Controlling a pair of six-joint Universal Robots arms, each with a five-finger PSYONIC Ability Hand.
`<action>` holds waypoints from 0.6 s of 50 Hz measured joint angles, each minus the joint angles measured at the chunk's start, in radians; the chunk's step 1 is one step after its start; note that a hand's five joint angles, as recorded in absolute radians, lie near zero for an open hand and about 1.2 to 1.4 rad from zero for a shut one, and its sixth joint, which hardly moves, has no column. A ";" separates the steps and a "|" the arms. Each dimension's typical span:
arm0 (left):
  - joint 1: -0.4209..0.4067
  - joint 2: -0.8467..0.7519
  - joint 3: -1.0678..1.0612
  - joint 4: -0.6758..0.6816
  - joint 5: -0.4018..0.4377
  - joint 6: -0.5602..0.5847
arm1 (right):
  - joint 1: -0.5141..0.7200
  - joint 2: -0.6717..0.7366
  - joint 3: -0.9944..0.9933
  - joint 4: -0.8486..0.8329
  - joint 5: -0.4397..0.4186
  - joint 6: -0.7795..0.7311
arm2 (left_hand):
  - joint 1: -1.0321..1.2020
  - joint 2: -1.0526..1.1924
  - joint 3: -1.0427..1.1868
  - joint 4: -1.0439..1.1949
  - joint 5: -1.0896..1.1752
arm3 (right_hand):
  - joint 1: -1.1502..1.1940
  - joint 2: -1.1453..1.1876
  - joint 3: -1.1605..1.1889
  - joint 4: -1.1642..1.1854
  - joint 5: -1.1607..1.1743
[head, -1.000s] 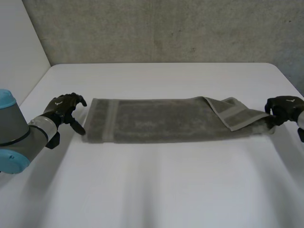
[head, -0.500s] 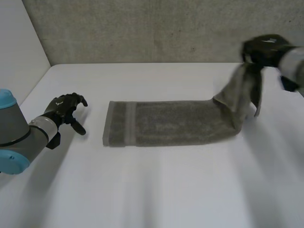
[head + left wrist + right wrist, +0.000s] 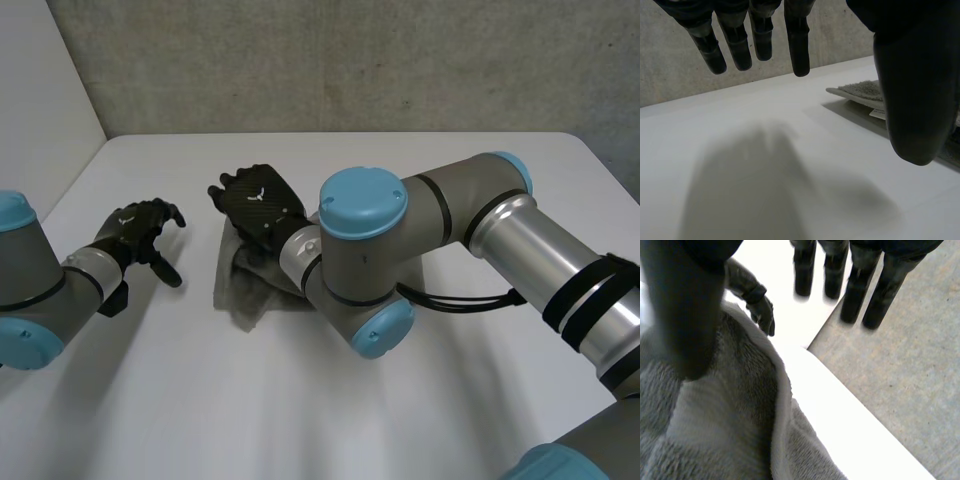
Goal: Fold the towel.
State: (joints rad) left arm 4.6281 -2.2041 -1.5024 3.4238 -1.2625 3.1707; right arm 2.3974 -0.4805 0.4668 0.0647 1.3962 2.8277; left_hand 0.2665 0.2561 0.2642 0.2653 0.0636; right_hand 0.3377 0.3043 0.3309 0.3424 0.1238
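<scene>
The grey towel (image 3: pixel 241 294) lies bunched near the table's left side, mostly hidden under my right arm (image 3: pixel 400 240). My right hand (image 3: pixel 257 199) hovers over the towel's left end, open, fingers straight and holding nothing. In the right wrist view the towel (image 3: pixel 725 430) lies doubled under the palm, with the fingers (image 3: pixel 860 290) stretched out beyond its edge. My left hand (image 3: pixel 138 231) rests open on the table, a little left of the towel and not touching it. In the left wrist view its fingers (image 3: pixel 735 45) hang straight, and a towel edge (image 3: pixel 860 90) shows beside the thumb.
The white table (image 3: pixel 300 410) has bare room in front of the towel and at the far side. A grey concrete wall (image 3: pixel 350 60) stands behind it. My right arm reaches across the middle of the table from the right. The left hand (image 3: pixel 754 297) shows beyond the towel in the right wrist view.
My right hand lifted the towel's right end, carried it across to the left end and let go. The towel went from stretched out to doubled. The left hand stayed put.
</scene>
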 measured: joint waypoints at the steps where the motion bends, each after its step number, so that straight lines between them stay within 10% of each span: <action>1: 0.000 0.000 -0.001 0.000 0.000 0.000 | -0.001 0.001 0.001 0.002 0.002 -0.001 | 0.000 0.000 0.000 0.000 0.000 | -0.064 -0.053 -0.060 -0.070 -0.062; 30: -0.221 0.227 -0.017 -0.031 0.136 -0.043 | -0.382 -0.499 0.831 -0.001 -0.033 -0.009 | 0.000 0.000 0.000 0.000 0.000 | -0.100 -0.066 -0.084 -0.086 -0.063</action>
State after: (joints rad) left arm 4.4071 -1.9776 -1.5199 3.3932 -1.1267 3.1282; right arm 2.0154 -0.9795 1.2976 0.0633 1.3634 2.8183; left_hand 0.2666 0.2559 0.2642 0.2653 0.0638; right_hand 0.2374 0.2384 0.2472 0.2559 0.0606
